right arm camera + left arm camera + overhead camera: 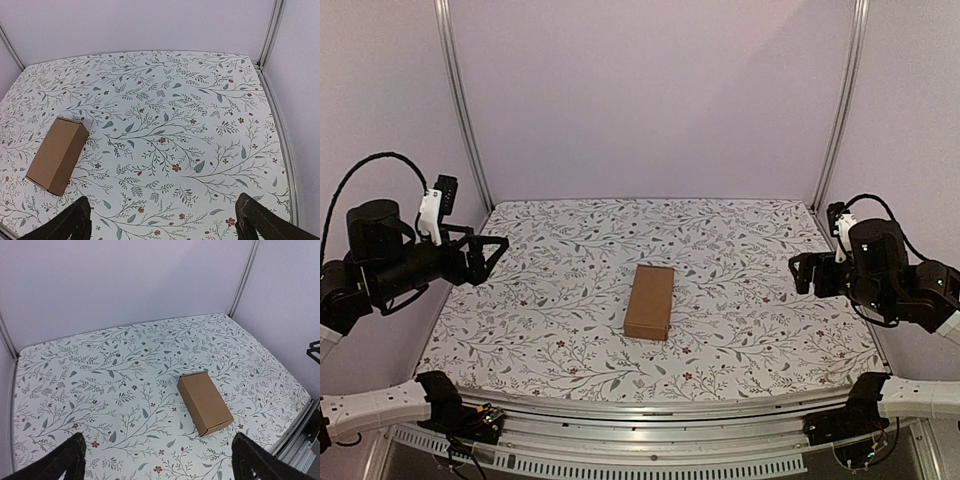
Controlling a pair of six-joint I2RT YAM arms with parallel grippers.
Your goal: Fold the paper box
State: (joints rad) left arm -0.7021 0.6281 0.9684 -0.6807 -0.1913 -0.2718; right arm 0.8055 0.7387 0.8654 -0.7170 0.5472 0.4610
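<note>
The paper box (650, 301) is a small oblong carton of plain brown cardboard, closed, lying flat in the middle of the floral table. It also shows in the left wrist view as the paper box (204, 402) and at the left of the right wrist view as the paper box (57, 154). My left gripper (490, 254) hovers at the table's left edge, open and holding nothing, far from the box. My right gripper (804, 273) hangs at the right edge, open and holding nothing too. Only the dark fingertips (70, 460) and fingertips (260, 220) show in the wrist views.
A floral-patterned cloth (560, 300) covers the table. Pale walls and metal corner posts (460, 100) enclose the back and sides. A metal rail (650, 425) runs along the near edge, with both arm bases on it.
</note>
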